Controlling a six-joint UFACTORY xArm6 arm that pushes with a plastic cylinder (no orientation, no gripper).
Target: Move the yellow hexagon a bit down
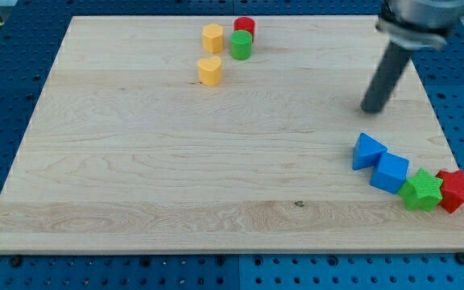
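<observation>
The yellow hexagon (213, 38) stands near the board's top edge, a little left of centre. A green cylinder (241, 46) and a red cylinder (244, 28) stand just to its right. A yellow heart-shaped block (209, 71) lies just below the hexagon. My tip (370, 109) rests on the board far to the right of the hexagon, above the blue blocks, touching no block.
At the lower right lies a row of blocks: a blue triangle (368, 151), a blue cube (390, 172), a green star (422, 191) and a red star (456, 190). The wooden board (135, 177) lies on a blue perforated table.
</observation>
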